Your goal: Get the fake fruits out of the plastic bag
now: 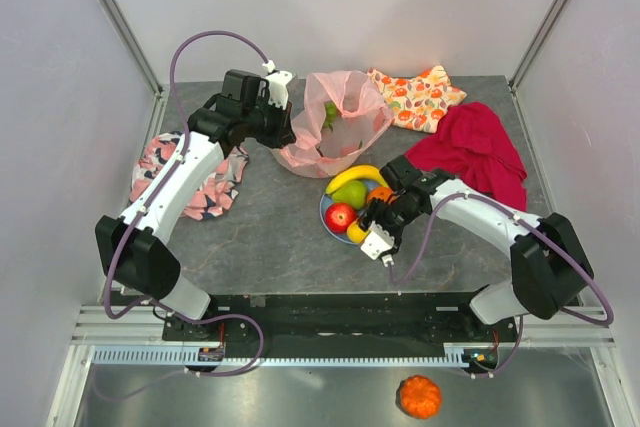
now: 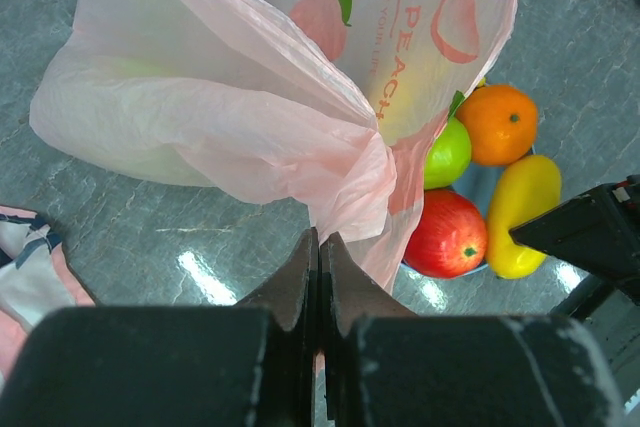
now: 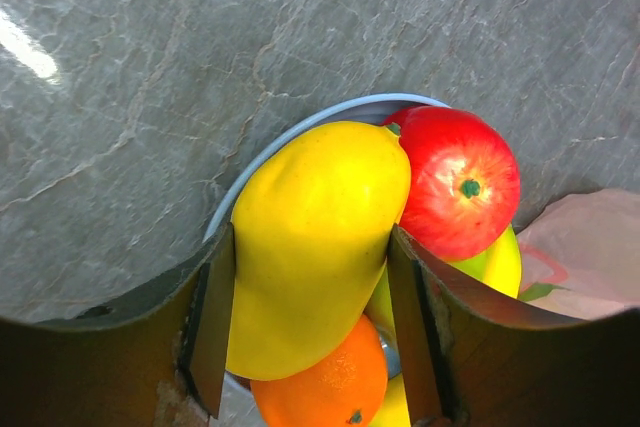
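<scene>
The pink plastic bag (image 1: 340,132) stands at the table's back centre with a green fruit (image 1: 330,112) showing inside. My left gripper (image 1: 287,133) is shut on the bag's left edge; in the left wrist view the closed jaws (image 2: 319,239) pinch bunched bag plastic (image 2: 250,117). A blue plate (image 1: 327,224) holds a banana (image 1: 356,176), a green fruit (image 1: 350,194), an orange (image 1: 380,193) and a red apple (image 1: 341,217). My right gripper (image 1: 361,231) is open around a yellow fruit (image 3: 315,237) resting low on the plate's rim (image 3: 300,132), beside the red apple (image 3: 460,182).
A fruit-print orange cloth (image 1: 415,95) and a red cloth (image 1: 478,152) lie at the back right. A pink-and-black cloth (image 1: 190,182) lies at the left under my left arm. An orange pumpkin (image 1: 419,396) sits below the table's front edge. Frame posts stand at the back corners.
</scene>
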{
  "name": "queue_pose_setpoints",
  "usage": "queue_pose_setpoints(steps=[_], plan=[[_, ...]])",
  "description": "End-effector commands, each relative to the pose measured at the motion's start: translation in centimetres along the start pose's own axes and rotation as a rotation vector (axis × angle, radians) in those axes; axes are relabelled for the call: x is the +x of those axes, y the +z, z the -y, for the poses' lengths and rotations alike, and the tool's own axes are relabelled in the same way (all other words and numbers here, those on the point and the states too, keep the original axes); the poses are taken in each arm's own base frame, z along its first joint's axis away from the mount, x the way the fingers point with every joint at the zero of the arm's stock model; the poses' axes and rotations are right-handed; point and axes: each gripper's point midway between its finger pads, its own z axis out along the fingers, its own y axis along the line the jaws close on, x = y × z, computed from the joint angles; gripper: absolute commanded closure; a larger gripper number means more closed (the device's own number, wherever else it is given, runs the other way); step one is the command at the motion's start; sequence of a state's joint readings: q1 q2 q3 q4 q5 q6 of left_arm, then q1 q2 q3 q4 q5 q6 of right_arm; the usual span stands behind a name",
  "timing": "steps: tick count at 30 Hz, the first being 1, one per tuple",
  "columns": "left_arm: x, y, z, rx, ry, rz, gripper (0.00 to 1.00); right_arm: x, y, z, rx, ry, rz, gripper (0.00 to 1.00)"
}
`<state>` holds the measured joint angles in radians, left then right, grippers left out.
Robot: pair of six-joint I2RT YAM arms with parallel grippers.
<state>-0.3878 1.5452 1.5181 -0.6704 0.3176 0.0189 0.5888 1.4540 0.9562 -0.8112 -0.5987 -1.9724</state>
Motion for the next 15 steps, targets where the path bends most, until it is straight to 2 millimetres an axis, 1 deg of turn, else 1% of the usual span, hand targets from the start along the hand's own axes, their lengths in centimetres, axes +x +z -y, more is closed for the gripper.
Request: queue_pose_setpoints(steps=[1,2,4,6,8,10,13,15], plan=[[-1.8,-0.5,0.3,0.018,0.033,0.063,0.98,-1.4,0.6,3.7,0.063,-0.666,0.029,0.34],[-1.8,-0.5,0.3,0.016,0.031,0.062,0.99,-1.4,0.6,3.7,0.067,-0.665,0.029,0.29],[-1.8,-0.4,0.3,0.020,0.028,0.060,0.98,-1.4,0.5,3.8,0.067,-0.659,0.020,0.23],[-1.9,-0.4,0.4,0.027,0.025,0.061,0.99,-1.4,-0.1,3.9,0.077,-0.635,0.004,0.14],[-1.8,-0.2,0.5,0.032,0.025,0.057,0.98,-1.6,-0.6,4.0,0.090,-0.626,-0.004,0.09],[-2.0,-0.1,0.5,0.035,0.024,0.059,0.98,-1.8,-0.9,3.8,0.094,-0.614,-0.006,0.06],[-2.1,0.0,0.5,0.038,0.026,0.059,0.99,-2.0,-2.2,4.1,0.125,-0.575,-0.030,0.06],[-2.0,0.1,0.4,0.035,0.026,0.055,0.99,-2.0,-3.9,4.9,0.170,-0.529,-0.058,0.06]])
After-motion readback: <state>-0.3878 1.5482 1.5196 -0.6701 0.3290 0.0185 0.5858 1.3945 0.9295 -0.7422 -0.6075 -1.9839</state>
